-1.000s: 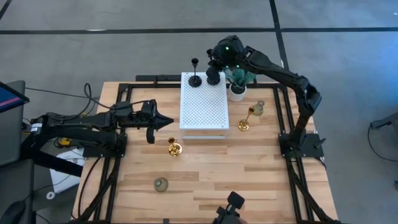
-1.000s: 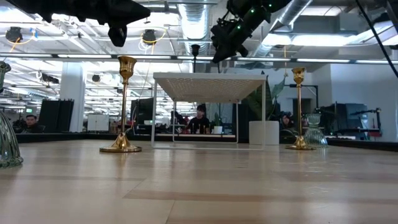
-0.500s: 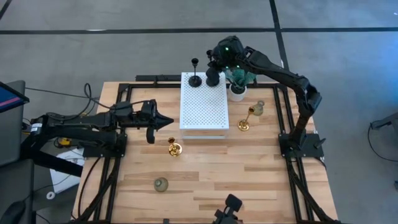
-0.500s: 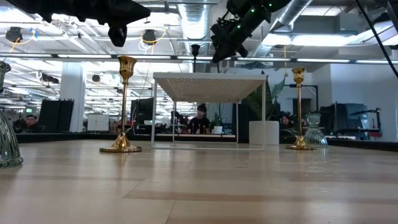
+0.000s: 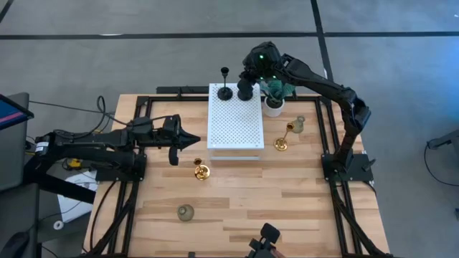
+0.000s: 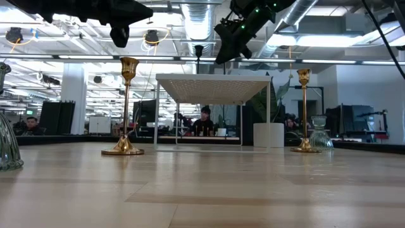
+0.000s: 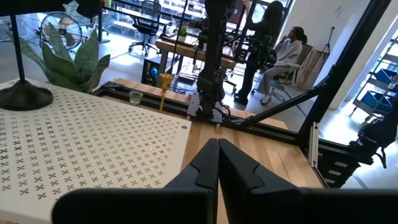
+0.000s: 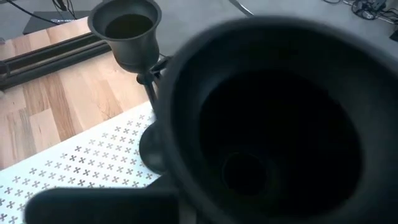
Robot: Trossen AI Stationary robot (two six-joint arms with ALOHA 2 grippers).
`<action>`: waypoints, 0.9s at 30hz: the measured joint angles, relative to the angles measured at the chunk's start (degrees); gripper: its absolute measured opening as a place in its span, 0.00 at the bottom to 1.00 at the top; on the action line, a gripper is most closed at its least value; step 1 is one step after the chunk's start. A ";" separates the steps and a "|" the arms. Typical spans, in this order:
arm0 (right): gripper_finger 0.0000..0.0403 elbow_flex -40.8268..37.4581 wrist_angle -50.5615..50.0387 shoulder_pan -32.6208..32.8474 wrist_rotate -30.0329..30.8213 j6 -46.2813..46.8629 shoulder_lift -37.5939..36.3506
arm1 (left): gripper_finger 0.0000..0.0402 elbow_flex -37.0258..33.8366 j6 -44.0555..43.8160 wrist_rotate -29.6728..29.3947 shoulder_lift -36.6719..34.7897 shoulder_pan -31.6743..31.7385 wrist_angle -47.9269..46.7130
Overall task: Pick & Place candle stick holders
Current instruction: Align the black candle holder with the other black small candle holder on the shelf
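Note:
One slim black holder (image 5: 225, 92) stands by its round base on the far left corner of the white perforated platform (image 5: 234, 125); it also shows in the right wrist view (image 8: 127, 25). My right gripper (image 5: 246, 87) is over the platform's far edge, opening slightly around the second black holder, whose cup (image 8: 267, 124) fills its wrist view. Two gold holders (image 5: 201, 171) (image 5: 281, 143) and two pale-green glass ones (image 5: 186, 212) (image 5: 297, 125) stand on the table. My left gripper (image 5: 195, 140) is shut and empty, left of the platform. My right gripper reaches the second black holder from the right, slanting down. The holder is upright, with its open cup (image 8: 267, 124) close under the wrist camera. The cup hides the fingers and the place of contact. The base is on the platform.
A potted green plant in a white pot (image 5: 273, 100) stands just right of my right gripper. A black frame (image 5: 326, 129) runs along the table's edges. People sit in the room behind the table (image 6: 204, 120). Bare wood lies near the front edge (image 5: 251, 208).

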 joint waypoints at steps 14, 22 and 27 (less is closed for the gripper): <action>0.16 -0.02 -2.10 0.09 0.15 -4.61 -1.75 | 0.02 0.00 0.00 0.01 0.00 0.00 -0.01; 0.30 -0.02 -2.63 0.38 0.15 -4.86 -4.72 | 0.02 0.00 0.00 0.02 0.02 0.00 0.00; 0.49 -0.02 -4.77 0.37 0.15 -4.86 -5.16 | 0.02 0.00 0.00 0.02 0.02 0.01 -0.01</action>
